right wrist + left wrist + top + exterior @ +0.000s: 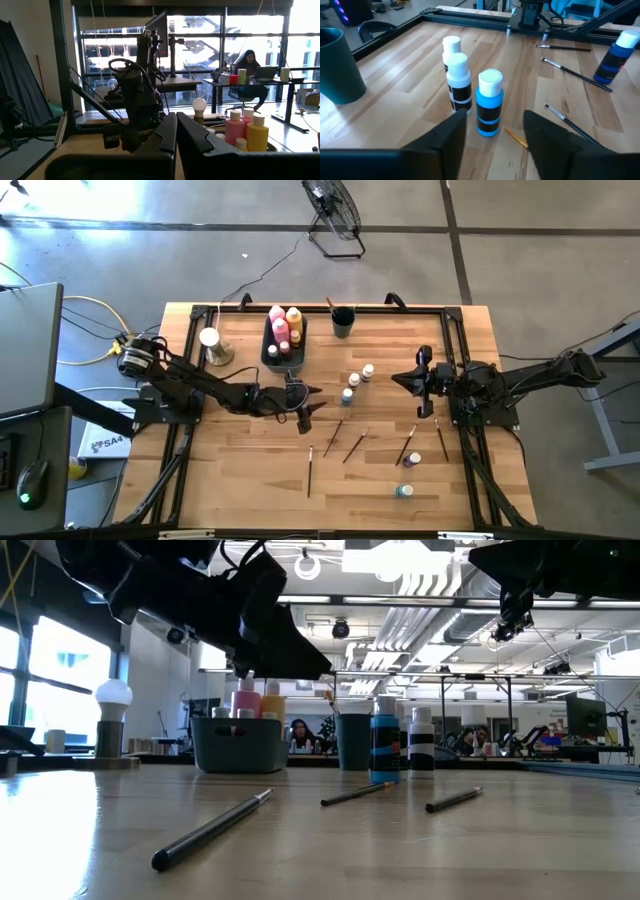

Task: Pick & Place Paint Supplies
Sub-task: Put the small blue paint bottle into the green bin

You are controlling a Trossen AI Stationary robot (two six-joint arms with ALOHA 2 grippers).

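At the table's front edge, showing a teal bottle [404, 491] upright and alone, with a purple bottle [414, 459] upright just beyond it. Showing a lone brush [310, 470] flat on the wood, well to the left of both. Showing four more brushes [355, 447] a little farther in, scattered flat across the middle, none touching a bottle.

Finding the left gripper [496, 120] over the middle left, raised off the wood, its fingers [447, 142] standing apart and clasping nothing. Facing, just past those fingers, a short row of three upright bottles: a blue bottle [489, 102] nearest, a banded bottle [458, 82] just beside it, a third bottle [451, 46] behind. Catching a yellow brush tip [516, 138] on the wood beside the blue bottle.

Finding the right gripper [176, 130] to the right of that row, also off the wood, its fingers pressed together on nothing.

Reaching the far side, showing a dark bin [268, 358] with tall pink bottles [278, 320] and a yellow bottle [294, 315] upright inside, small capped bottles among them. Showing a dark cup [343, 325] just right of the bin, one brush handle [329, 303] poking out. Showing a white knob [209, 337] on a tan base to the bin's left.

Beyond the table, showing a fan [335, 215] on the floor and a person [248, 65] sitting at a desk
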